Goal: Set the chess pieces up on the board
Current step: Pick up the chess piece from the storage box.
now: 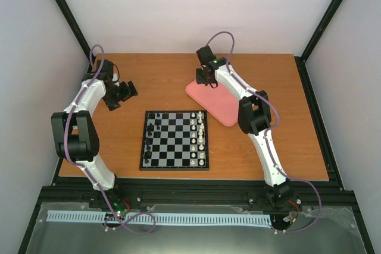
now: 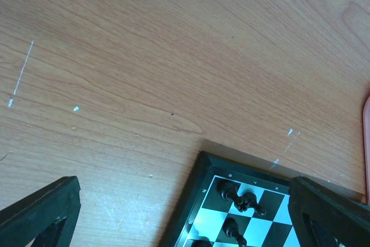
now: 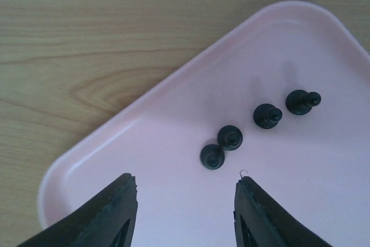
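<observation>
So the right hand (image 3: pixel 185 182) hovered open, nothing btwn its fingers, w/ four black pieces (image 3: pixel 229 137) just ahead of its tips on the pink tray (image 3: pixel 144 120). Pick step imo: nearest two sat close together, tray rim off left. Left hand (image 2: pixel 184 186) was open too, board (image 2: pixel 199 201) corner under it.

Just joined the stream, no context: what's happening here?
Two arms are setting up a chessboard. The right gripper hangs over the pink tray, jaws apart and empty, near four black pieces. The left gripper is open and empty beside the board's far-left corner. White pieces line the board's right side, other black pieces its left.
</observation>
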Controlling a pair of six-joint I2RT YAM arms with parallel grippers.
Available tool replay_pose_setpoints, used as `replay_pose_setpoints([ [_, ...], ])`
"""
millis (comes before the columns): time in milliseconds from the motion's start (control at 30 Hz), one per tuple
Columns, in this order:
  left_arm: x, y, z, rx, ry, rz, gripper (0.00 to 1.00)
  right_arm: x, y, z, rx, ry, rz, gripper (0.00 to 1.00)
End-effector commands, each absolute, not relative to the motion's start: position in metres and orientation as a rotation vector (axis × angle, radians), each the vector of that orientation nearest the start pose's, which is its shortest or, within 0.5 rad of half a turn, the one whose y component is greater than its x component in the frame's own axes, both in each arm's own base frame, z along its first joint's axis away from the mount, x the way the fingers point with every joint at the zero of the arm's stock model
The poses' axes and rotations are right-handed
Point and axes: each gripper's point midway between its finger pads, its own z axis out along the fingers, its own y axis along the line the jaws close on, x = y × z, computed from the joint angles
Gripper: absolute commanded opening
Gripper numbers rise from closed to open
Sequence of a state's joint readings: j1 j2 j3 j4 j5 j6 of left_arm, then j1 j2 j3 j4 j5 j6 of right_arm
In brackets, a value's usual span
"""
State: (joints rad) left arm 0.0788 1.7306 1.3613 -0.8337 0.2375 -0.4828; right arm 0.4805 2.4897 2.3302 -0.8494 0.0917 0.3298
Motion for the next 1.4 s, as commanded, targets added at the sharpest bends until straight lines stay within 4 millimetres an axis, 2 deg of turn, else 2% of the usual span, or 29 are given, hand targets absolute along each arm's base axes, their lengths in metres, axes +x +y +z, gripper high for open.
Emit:
replay_pose_setpoints([
  [0,0.404,-0.007,0.123,-0.694,2.697,-0.444,1.0,0.564,0.263,0.081,-0.133,2.575,0.23,0.54],
  [167,0.404,-0.008,0.118,-0.699,2.704,-0.445,1.0,0.567,0.264,0.067,-0.155,2.581,0.224,0.54],
  [567,0.405,-0.007,0.114,-0.703,2.713,-0.437,1.0,0.572,0.265,0.053,-0.139,2.594,0.251,0.49],
  [1100,0.406,-0.007,0.113,-0.702,2.72,-0.436,1.0,0.581,0.257,0.045,-0.098,2.601,0.268,0.45],
  [1367,0.406,-0.007,0.112,-0.704,2.723,-0.436,1.0,0.579,0.259,0.043,-0.09,2.613,0.292,0.23],
])
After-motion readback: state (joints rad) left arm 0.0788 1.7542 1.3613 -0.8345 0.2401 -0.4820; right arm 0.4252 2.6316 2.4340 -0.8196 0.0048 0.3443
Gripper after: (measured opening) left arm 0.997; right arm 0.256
